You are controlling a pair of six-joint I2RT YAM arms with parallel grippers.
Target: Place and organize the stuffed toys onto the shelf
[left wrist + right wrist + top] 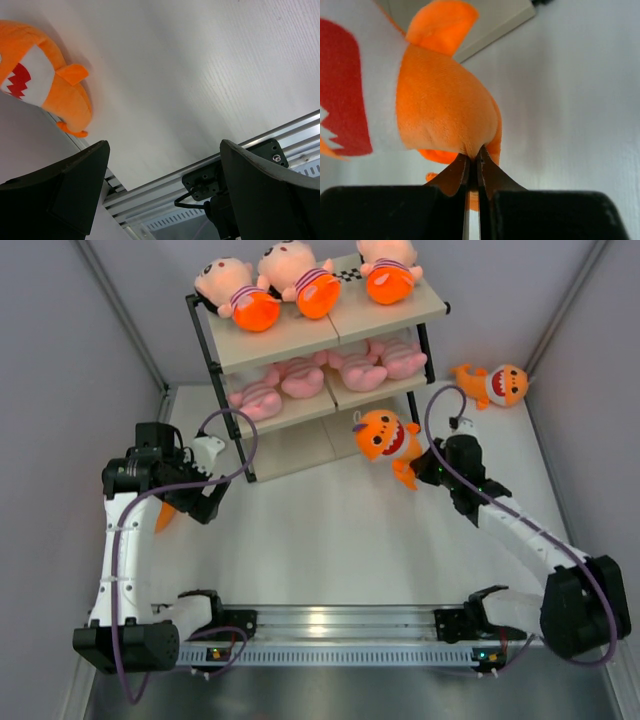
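The shelf stands at the back. Three peach-headed dolls lie on its top board and several pink animals on the middle one. My right gripper is shut on the plush of an orange shark, held up in front of the shelf's right end. A second shark lies on the table at the back right. A third shark lies by the left wall, mostly hidden under my left arm from above. My left gripper stands open and empty beside it.
A metal rail with both arm bases runs along the near edge. Grey walls close in on the left and right. The shelf's bottom board is bare, and its corner shows behind the held shark.
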